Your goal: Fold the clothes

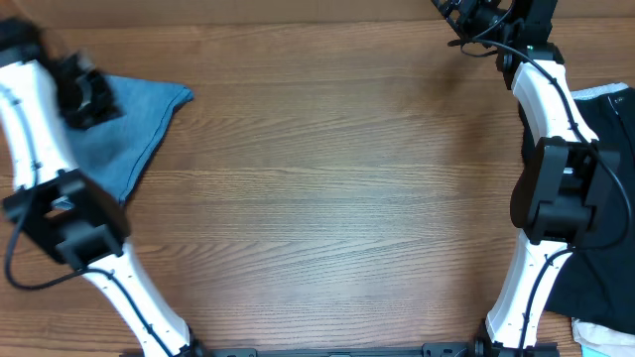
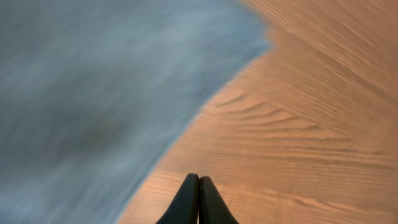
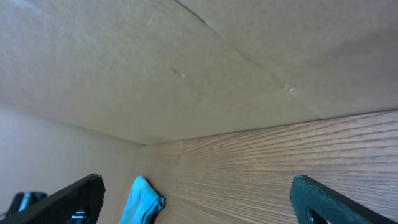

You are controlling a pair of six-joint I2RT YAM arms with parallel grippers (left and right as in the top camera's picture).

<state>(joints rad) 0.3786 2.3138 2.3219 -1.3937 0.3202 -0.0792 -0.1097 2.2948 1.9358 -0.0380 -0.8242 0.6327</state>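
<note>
The clothes, light blue denim jeans (image 1: 127, 127), lie bunched in a rough triangle at the table's far left; part is hidden under my left arm. My left gripper (image 1: 91, 97) hovers over them, blurred by motion. In the left wrist view the left gripper (image 2: 199, 180) is shut with nothing between its fingers, above bare wood just right of the jeans' edge (image 2: 93, 106). My right gripper (image 1: 468, 16) is at the far right back edge, open and empty. In the right wrist view its wide-apart fingers frame the wall and bare wood, with the jeans (image 3: 142, 200) small and far off.
A black garment (image 1: 613, 188) lies at the table's right edge beside the right arm, with a white cloth (image 1: 603, 337) at the bottom right corner. A beige wall (image 3: 186, 68) rises behind the table's back edge. Wooden tabletop (image 1: 337, 188) spans the middle.
</note>
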